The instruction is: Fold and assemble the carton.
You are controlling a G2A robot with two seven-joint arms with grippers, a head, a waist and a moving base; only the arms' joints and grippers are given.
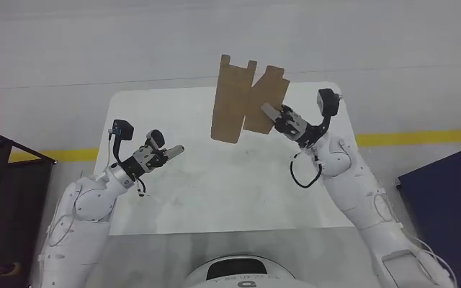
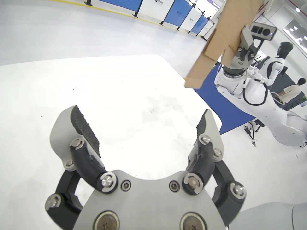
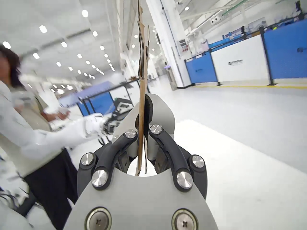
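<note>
flat carton (image 1: 241,97) is held in the air over the far edge of the table (image 1: 216,201), clear of its surface. right gripper (image 1: 272,112) pinches one edge of it, fingers pressed on the cardboard from both sides. left gripper (image 1: 171,153) above the table's left part, fingers spread, nothing between them, well apart from carton.

Flat carton (image 3: 142,101) edge-on, pinched in right gripper (image 3: 143,107).

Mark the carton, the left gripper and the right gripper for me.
carton (image 1: 232,101), top view, on its flat brown panel.
left gripper (image 2: 140,111), left wrist view, midway between its open fingertips.
right gripper (image 3: 143,98), right wrist view, midway between fingertips clamping the carton.
</note>
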